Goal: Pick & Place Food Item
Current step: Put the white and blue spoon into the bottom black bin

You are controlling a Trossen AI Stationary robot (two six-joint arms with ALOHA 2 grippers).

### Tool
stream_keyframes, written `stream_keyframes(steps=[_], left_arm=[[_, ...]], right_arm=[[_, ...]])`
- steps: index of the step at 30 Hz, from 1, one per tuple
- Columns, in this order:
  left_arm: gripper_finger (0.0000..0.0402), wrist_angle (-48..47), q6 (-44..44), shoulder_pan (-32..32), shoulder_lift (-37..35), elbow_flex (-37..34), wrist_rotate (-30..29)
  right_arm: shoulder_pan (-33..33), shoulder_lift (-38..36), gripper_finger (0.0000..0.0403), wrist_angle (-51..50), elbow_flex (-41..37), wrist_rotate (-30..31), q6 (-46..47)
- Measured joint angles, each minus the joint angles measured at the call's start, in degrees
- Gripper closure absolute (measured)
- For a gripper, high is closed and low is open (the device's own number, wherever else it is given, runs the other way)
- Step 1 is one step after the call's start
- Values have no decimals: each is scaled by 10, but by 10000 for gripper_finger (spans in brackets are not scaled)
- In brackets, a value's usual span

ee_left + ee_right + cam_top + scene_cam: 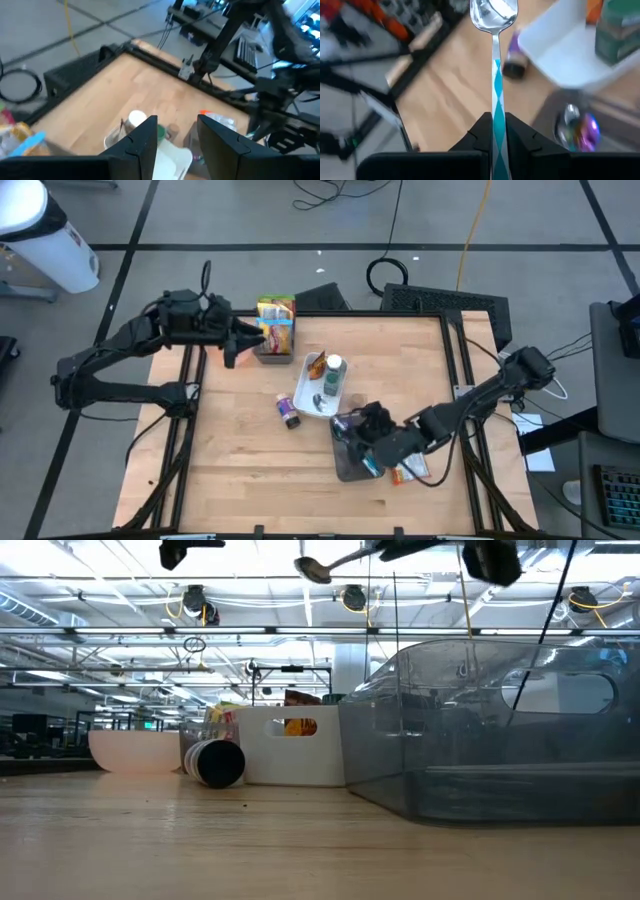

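High view: three bins (274, 350).

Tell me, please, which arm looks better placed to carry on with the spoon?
The right: its end effector is already shut on the spoon, held above the clear bin. The left end effector waits at the far side beside the snack container, holding nothing.
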Motion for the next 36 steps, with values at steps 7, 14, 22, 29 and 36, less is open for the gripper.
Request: stream_keyframes(steps=[7, 14, 22, 29, 36], left_arm=[[256, -34, -14, -6, 9, 0, 0], [256, -41, -22, -24, 25, 0, -9], [256, -42, -29, -43, 55, 0, -40], [256, -38, -32, -57, 77, -1, -40], [256, -39, -34, -65, 78, -1, -40]], right_arm=[[13, 34, 386, -213, 115, -116, 50], [48, 50, 386, -237, 120, -123, 189], [73, 102, 386, -281, 119, -113, 263], [57, 130, 386, -287, 119, -101, 253], [36, 155, 386, -283, 119, -119, 210]])
